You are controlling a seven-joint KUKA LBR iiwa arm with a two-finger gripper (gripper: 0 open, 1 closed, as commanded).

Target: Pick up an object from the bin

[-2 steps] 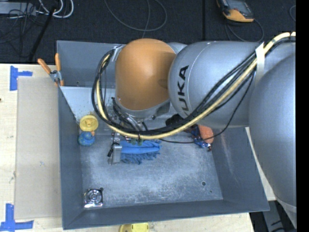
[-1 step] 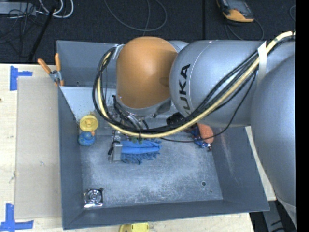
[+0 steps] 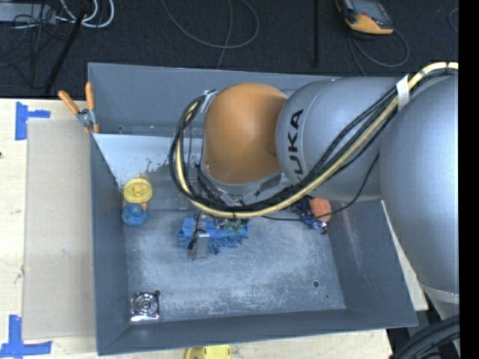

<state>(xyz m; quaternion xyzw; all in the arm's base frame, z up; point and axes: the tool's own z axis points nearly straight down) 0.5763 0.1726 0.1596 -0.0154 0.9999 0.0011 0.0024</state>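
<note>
Hanging low over the middle of the bin [image 3: 108,275], the pincer [image 3: 198,244] meets a jagged blue plastic thing [image 3: 221,233]. I cannot tell whether it is spread or pressed together. This looks like the grasping step; next comes a firm pinch, then a straight lift.

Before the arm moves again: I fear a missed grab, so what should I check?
1. The pincer is over the blue plastic thing mid-bin: ok.
2. That thing gripped: cannot tell.
3. Yellow-capped blue piece at left lies apart: ok.
4. Silver metal piece in the near left corner lies apart: ok.
5. Orange thing at right free of the arm: cannot tell.
</note>
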